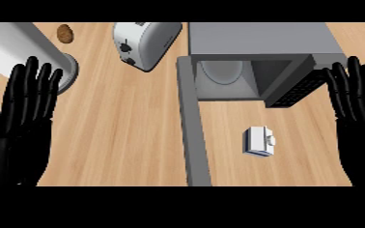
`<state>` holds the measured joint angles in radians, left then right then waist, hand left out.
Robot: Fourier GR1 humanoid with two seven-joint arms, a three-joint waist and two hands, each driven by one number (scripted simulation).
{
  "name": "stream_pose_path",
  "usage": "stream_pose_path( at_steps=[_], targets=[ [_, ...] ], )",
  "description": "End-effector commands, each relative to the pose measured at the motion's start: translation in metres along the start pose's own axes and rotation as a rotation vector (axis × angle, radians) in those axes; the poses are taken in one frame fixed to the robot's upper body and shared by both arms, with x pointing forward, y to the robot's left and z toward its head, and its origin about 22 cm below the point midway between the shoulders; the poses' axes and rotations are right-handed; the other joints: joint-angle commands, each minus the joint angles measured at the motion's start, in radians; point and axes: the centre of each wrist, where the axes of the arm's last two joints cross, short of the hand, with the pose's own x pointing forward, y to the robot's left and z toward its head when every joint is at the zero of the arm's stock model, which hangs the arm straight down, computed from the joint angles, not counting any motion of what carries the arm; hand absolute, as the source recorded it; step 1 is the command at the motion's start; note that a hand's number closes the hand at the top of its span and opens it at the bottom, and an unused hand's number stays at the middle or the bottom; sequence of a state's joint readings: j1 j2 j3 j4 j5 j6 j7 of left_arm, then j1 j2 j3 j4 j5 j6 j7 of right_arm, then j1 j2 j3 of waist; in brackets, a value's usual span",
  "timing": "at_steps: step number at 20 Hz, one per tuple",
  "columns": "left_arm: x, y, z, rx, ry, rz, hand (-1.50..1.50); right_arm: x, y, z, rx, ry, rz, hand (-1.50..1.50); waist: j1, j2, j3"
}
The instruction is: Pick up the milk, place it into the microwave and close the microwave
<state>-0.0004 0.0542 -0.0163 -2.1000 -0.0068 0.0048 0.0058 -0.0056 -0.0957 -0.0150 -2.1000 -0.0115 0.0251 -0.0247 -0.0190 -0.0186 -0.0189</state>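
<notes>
My black left hand point(28, 101) and right hand point(347, 96) rest w/ fingers straight (holding nothing). Small white milk carton point(259, 141) stands left of my right fingers, before the open grey microwave point(257, 46).

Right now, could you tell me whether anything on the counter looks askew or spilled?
Nothing is spilled. The toaster sits at a slant to the counter edge, unlike the squarely placed microwave. The milk stands intact before the open microwave.
</notes>
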Motion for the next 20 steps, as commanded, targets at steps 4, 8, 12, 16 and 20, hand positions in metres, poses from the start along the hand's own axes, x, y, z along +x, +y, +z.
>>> stream_pose_path(
  at_steps=[4, 8, 12, 16, 20],
  targets=[
    [-0.016, 0.043, -0.013, 0.04, -0.003, -0.019, -1.5, 0.011, 0.033, 0.014, 0.053, -0.032, -0.047, -1.5, 0.016, 0.019, 0.018],
    [-0.007, 0.035, 0.011, 0.114, 0.117, 0.027, -1.5, 0.013, 0.058, 0.032, 0.153, 0.069, -0.083, -1.5, 0.024, 0.016, 0.018],
    [0.022, 0.046, 0.022, 0.099, 0.128, 0.019, -1.5, 0.025, 0.069, 0.037, 0.148, 0.069, -0.079, -1.5, 0.021, 0.016, 0.019],
    [0.028, 0.046, 0.04, 0.14, 0.145, -0.003, -1.5, 0.035, 0.072, 0.058, 0.143, 0.109, -0.035, -1.5, 0.02, 0.016, 0.019],
    [0.044, 0.079, 0.053, 0.109, 0.117, 0.015, -1.5, 0.022, 0.061, 0.062, 0.07, 0.117, 0.012, -1.5, 0.023, 0.016, 0.019]
  ],
)
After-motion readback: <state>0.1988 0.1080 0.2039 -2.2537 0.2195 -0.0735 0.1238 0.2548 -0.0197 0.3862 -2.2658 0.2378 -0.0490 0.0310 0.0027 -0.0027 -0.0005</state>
